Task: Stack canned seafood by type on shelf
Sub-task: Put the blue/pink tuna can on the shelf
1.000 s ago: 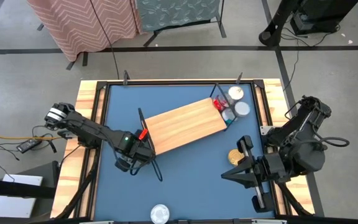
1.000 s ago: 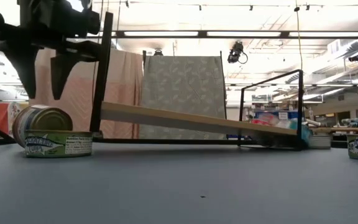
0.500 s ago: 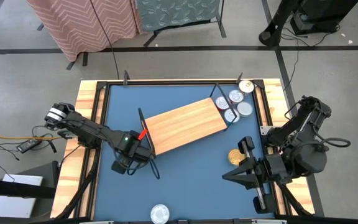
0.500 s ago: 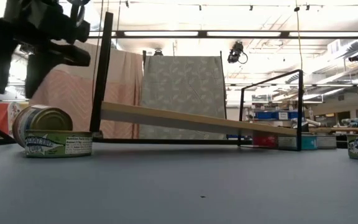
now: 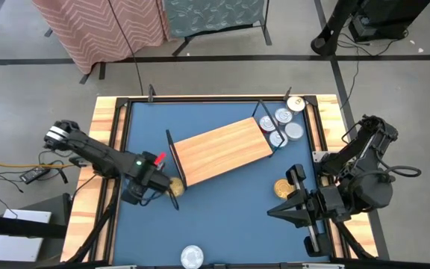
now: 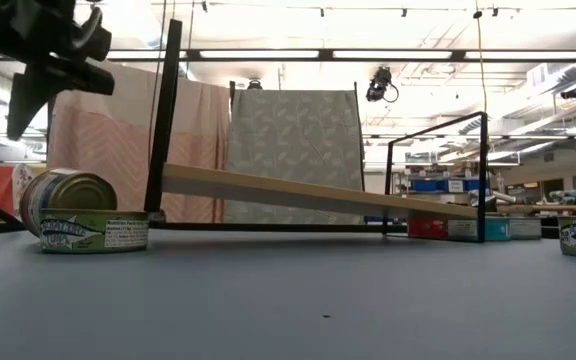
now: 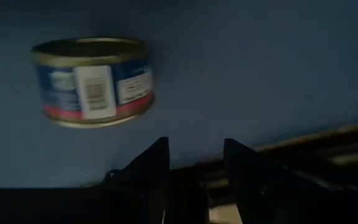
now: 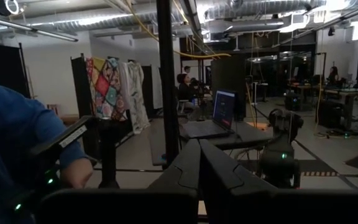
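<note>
The shelf (image 5: 222, 152), a light-wood board with black wire end frames, lies askew mid-table; in the low view the shelf (image 6: 318, 195) slants down to the right. A gold tin (image 5: 175, 187) lies flat on the table by the shelf's near left corner; the left wrist view shows another tin (image 7: 92, 81), on its side, with a blue label. My left gripper (image 5: 140, 190) hangs open just left of the gold tin, pointing down, also seen as my left gripper (image 7: 194, 162). Several tins (image 5: 281, 125) cluster off the shelf's far right end. My right gripper (image 5: 269, 211) waits shut, raised at the near right.
A gold tin (image 5: 283, 188) lies near my right gripper and a silver tin (image 5: 191, 256) at the near edge. In the low view a tilted tin (image 6: 68, 192) leans behind a green-labelled tin (image 6: 93, 232). The wooden rim (image 5: 107, 149) frames the blue table.
My left gripper has gone toward the table's left edge and risen a little, rolling its wrist, and has uncovered the gold tin by the shelf's corner. At the far right a blurred red thing over the tins has gone and more tins show there.
</note>
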